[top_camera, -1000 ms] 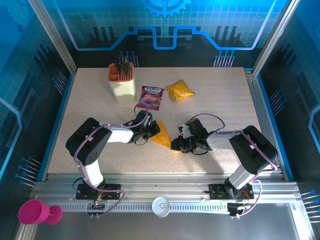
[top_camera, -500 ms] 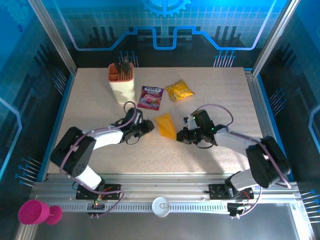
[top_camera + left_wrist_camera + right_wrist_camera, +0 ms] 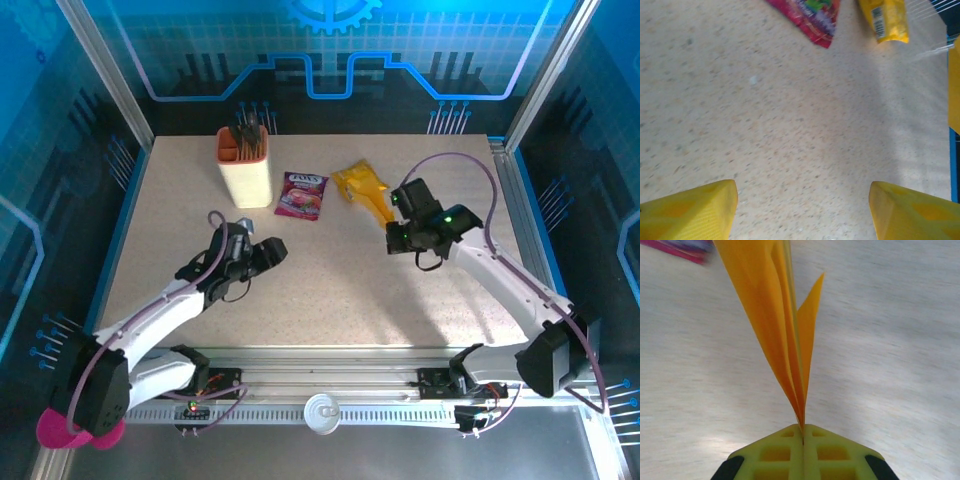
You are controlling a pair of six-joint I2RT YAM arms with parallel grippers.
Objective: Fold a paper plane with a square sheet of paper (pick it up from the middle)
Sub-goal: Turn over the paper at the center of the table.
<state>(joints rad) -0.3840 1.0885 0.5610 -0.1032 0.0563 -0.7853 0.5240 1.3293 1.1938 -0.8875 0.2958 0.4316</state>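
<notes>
The paper plane (image 3: 775, 330) is folded thin and pointy, and my right gripper (image 3: 803, 432) holds it by its nose end, up off the table (image 3: 340, 290). From above, its back end is right by the crinkly yellow snack packet (image 3: 352, 178), near the far side of the table. I cannot tell if the two touch. I think the folding is almost done, so now I must carry it with care. I should keep my pinch firm so the folds stay flat together. I should move slowly, keep the back end away from the snack packet, and put the plane down softly on a bare spot. The right fingers are pressed tight together with only the paper between them. My left gripper (image 3: 802, 210) is spread wide over bare table, holding nothing and touching nothing. The purple packet (image 3: 810, 15) lies ahead of it.
</notes>
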